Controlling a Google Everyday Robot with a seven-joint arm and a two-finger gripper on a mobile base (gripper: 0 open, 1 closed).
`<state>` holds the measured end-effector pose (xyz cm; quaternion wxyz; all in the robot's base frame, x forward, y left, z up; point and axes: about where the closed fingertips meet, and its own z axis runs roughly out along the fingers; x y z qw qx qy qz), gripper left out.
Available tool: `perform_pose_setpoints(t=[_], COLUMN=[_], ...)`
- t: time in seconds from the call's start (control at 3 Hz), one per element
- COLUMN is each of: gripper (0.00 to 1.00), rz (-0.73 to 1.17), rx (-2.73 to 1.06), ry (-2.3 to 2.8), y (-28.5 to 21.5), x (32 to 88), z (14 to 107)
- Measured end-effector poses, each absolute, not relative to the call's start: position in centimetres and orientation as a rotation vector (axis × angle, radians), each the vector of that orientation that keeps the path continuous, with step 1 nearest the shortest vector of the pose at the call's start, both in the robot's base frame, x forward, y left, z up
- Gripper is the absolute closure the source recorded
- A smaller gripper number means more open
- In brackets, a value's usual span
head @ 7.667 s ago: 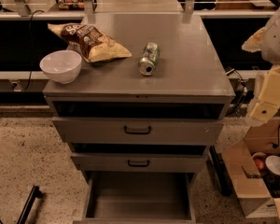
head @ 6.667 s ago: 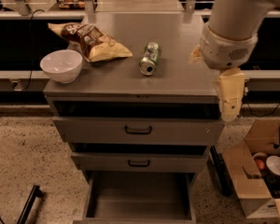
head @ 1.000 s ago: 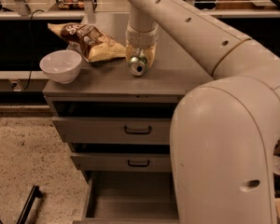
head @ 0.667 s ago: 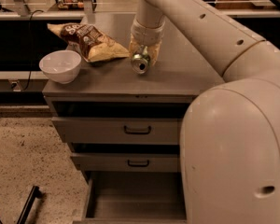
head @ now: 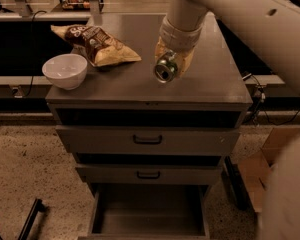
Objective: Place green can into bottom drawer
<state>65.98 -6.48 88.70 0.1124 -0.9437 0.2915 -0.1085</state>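
Since earlier, our jaws had closed, pinching the green can over the bench, its axis pointing at us; the bottom drawer gaped at 6 o'clock.

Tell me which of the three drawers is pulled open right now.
The bottom drawer: slid out, grey interior showing. The top drawer and middle drawer show only handled fronts. The gripper holds the green can over the cabinet top.
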Motion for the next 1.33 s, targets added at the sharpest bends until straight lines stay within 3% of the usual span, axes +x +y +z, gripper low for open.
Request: perform_pose_setpoints(t=[0.33, 1.33], gripper=[1.0, 1.0], rz=[-0.23, -0.09], rx=[-2.647, -2.664], ry=[0.984, 1.231], y=[-7.1, -8.3], x=[60.6, 57.1], z=[88.4, 87.9])
